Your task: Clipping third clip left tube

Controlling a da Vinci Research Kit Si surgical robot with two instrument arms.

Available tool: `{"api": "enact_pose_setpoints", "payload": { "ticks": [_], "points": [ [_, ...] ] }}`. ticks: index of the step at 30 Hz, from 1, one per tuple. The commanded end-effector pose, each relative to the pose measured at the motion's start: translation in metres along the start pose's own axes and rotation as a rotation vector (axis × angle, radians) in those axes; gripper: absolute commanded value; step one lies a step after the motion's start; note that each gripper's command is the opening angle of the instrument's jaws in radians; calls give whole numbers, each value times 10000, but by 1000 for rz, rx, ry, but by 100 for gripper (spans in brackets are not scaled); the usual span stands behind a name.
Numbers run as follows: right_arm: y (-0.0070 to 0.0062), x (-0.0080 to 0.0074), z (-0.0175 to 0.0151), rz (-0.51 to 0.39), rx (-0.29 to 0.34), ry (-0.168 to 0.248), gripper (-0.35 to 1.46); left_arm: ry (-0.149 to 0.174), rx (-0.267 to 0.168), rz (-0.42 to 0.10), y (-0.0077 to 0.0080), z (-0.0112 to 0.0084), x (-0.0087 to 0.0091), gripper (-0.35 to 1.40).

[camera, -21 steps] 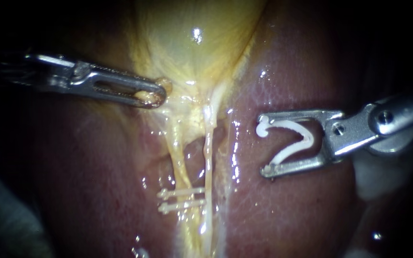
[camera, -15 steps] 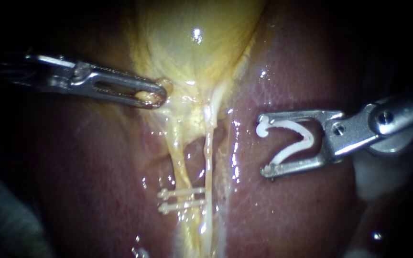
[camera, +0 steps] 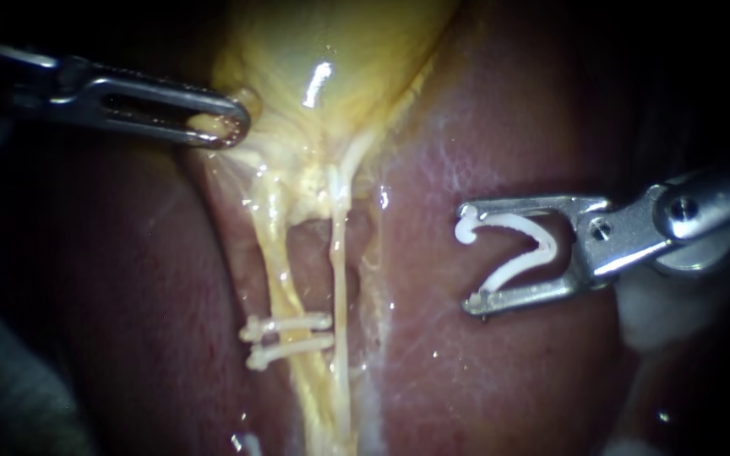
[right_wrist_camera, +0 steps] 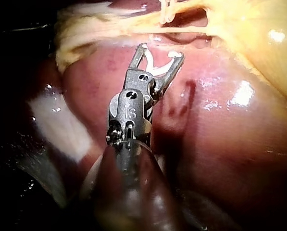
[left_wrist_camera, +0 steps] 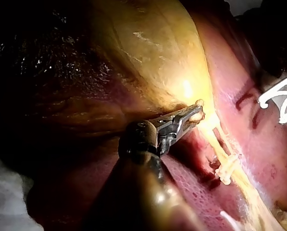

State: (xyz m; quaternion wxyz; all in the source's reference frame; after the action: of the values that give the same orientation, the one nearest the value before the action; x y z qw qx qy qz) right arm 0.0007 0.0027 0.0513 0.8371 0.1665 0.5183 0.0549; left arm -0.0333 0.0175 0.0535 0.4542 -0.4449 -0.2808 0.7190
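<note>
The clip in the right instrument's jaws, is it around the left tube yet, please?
No, the clip, held by the right instrument, is over the liver, apart from the left tube.

Centre brightly lit, edges fall into black; wet glare on gallbladder and liver.

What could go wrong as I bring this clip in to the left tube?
1. The right tube runs close beside the left tube; the open clip in the right instrument could catch both.
2. The left instrument grips only a small nub of gallbladder; a slip would likely slacken the tubes.
3. The two clips already sit on the left tube; landing on them could foul closure.
</note>
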Motion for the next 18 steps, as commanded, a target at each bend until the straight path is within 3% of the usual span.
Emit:
{"api": "enact_pose_setpoints", "payload": {
  "ticks": [1, 6, 18],
  "points": [
    [0, 0, 0, 0, 0, 0, 50, 1, 1, -2, 0, 0, -1, -35],
    [-4, 2, 3, -3, 28, 11, 47, 2, 1, -2, 0, 1, -1, -35],
    [-9, 1, 52, 172, 72, 38, 47, 1, 1, -1, 0, -1, -1, -35]
  ]
}}
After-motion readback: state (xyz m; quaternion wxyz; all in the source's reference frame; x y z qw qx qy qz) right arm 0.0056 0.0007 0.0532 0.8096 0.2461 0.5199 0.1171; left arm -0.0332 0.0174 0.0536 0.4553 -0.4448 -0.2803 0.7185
